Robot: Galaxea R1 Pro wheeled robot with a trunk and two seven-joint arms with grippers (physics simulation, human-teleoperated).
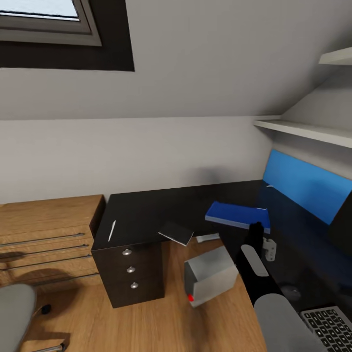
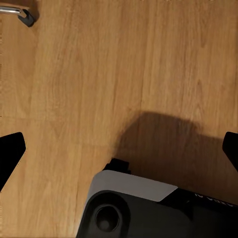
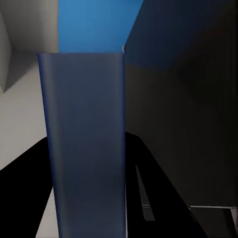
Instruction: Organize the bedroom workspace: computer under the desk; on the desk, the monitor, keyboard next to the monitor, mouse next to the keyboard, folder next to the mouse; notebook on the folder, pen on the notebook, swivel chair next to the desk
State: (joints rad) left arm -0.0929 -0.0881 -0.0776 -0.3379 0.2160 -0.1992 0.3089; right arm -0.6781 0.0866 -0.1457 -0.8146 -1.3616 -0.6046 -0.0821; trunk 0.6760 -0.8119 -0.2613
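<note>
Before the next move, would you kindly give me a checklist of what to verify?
1. Grip: the right gripper clamps the folder: ok.
2. Place: the folder is over the desk: ok; whether it touches the top: cannot tell.
3. The notebook lies fully on the desk: not ok, it overhangs the front edge.
4. The pen is on the desk: ok.
5. The left gripper is open and free, over the floor: ok.
</note>
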